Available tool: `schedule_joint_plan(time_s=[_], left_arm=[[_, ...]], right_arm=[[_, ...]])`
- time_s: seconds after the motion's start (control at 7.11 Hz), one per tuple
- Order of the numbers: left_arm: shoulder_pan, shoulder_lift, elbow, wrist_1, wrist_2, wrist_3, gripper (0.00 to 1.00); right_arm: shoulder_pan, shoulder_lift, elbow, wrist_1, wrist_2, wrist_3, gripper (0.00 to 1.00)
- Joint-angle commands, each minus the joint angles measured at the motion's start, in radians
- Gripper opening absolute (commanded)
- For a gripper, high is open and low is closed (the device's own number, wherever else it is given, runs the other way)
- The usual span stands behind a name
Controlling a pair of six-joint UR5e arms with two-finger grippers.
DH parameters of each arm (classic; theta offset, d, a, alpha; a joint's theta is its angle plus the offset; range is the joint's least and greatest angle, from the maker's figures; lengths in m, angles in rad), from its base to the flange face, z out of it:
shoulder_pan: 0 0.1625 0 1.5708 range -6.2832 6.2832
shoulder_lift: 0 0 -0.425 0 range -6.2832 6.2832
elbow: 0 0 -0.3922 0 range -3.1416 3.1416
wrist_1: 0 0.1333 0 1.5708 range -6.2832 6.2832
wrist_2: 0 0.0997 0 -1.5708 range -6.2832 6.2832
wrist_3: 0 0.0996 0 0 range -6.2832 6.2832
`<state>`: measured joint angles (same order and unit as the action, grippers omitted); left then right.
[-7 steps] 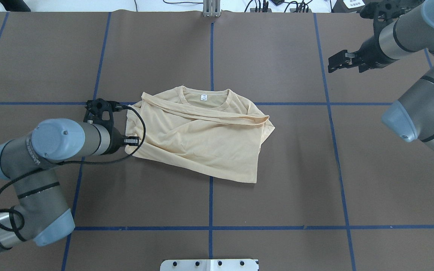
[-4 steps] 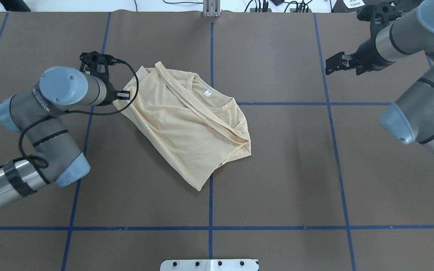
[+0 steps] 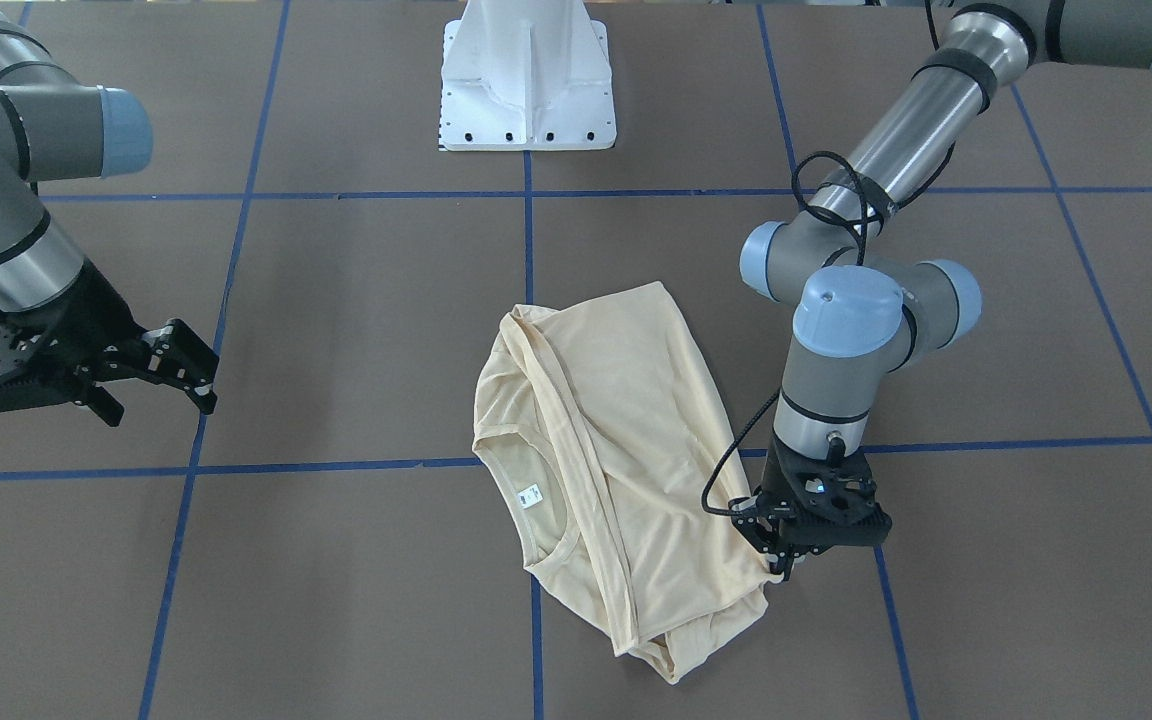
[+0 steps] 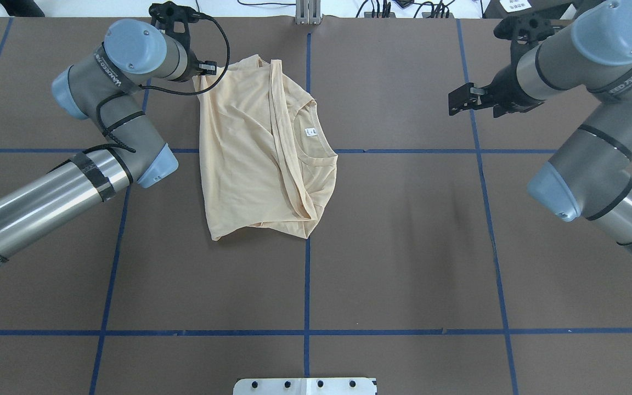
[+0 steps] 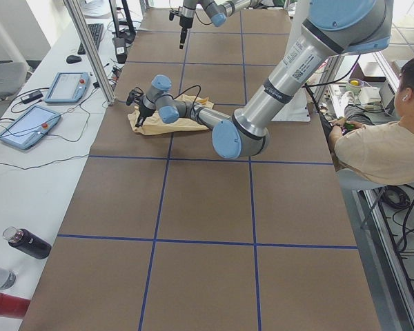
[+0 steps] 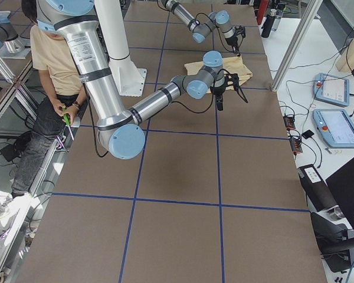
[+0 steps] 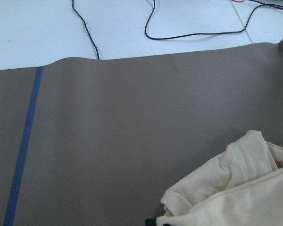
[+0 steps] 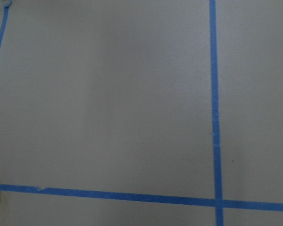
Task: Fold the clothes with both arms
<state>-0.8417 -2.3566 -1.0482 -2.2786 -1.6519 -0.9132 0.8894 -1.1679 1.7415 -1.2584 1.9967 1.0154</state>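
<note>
The clothes are one pale cream-yellow shirt, folded and lying on the brown table with its collar and white label turned to the right. Its print is hidden. My left gripper is shut on the shirt's far left corner, near the table's far edge. The same grip shows in the front view, where the left gripper pinches the edge of the shirt. In the left wrist view bunched fabric fills the lower right. My right gripper hovers open and empty at the far right, well apart from the shirt.
Blue tape lines cross the brown table. The white pedestal base stands at the robot's side. Cables lie past the far edge. A seated person, control tablets and bottles are beside the table.
My left gripper has pulled the shirt's corner toward the far edge, swinging the shirt about a quarter turn so the collar points right. The right gripper has drifted slightly left.
</note>
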Motion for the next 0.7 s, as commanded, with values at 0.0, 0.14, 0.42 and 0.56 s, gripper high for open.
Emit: schedule_joint_plan(time_s=[0.0, 0.14, 0.42, 0.56], left_arm=[[-0.026, 0.016, -0.016, -0.028, -0.012, 0.091, 1.0], [-0.06, 0.063, -0.063, -0.03, -0.098, 0.112, 1.0], [-0.074, 0.166, -0.192, -0.025, -0.169, 0.146, 1.0], [-0.074, 0.172, -0.202, -0.025, -0.169, 0.146, 1.0]], right_arm=[[-0.14, 0.101, -0.013, -0.012, -0.12, 0.177, 1.0], [-0.198, 0.167, -0.057, -0.013, -0.195, 0.266, 1.0], [-0.286, 0.365, -0.288, -0.009, -0.333, 0.394, 0.99], [-0.306, 0.394, -0.343, -0.006, -0.361, 0.4, 0.96]])
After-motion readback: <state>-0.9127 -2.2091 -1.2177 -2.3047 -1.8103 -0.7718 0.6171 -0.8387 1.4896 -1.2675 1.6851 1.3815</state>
